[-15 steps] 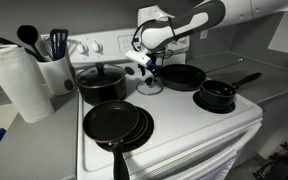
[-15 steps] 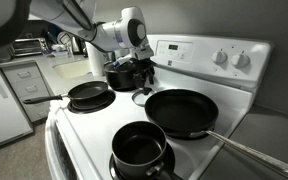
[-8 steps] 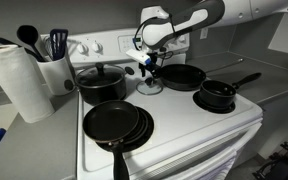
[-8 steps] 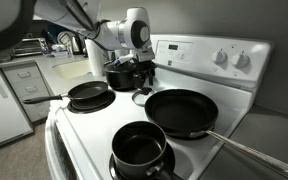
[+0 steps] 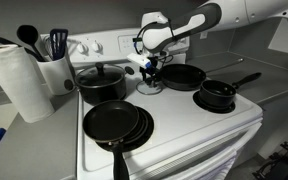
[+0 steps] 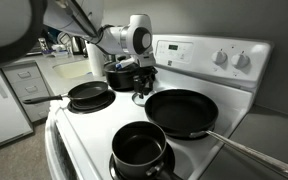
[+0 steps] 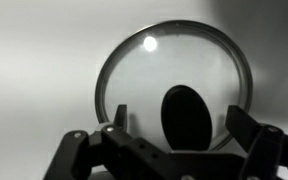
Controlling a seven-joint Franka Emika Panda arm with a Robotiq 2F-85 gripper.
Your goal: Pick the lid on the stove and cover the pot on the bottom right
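The lid (image 7: 149, 85) lies flat on the white stove (image 5: 179, 125), in the middle toward the back, between the big pot (image 5: 102, 82) and a frying pan (image 5: 184, 76). Its rim seems free from both, and in the wrist view bare white surface shows all around it. The jaws hang just above it, wide open and holding nothing. Their two fingers (image 7: 72, 152) stand on either side of the dark knob (image 7: 187, 115). The small pot (image 5: 217, 95) stands uncovered at the front corner, well apart from the lid, with its long handle pointing away from it. Above its rim there is open room.
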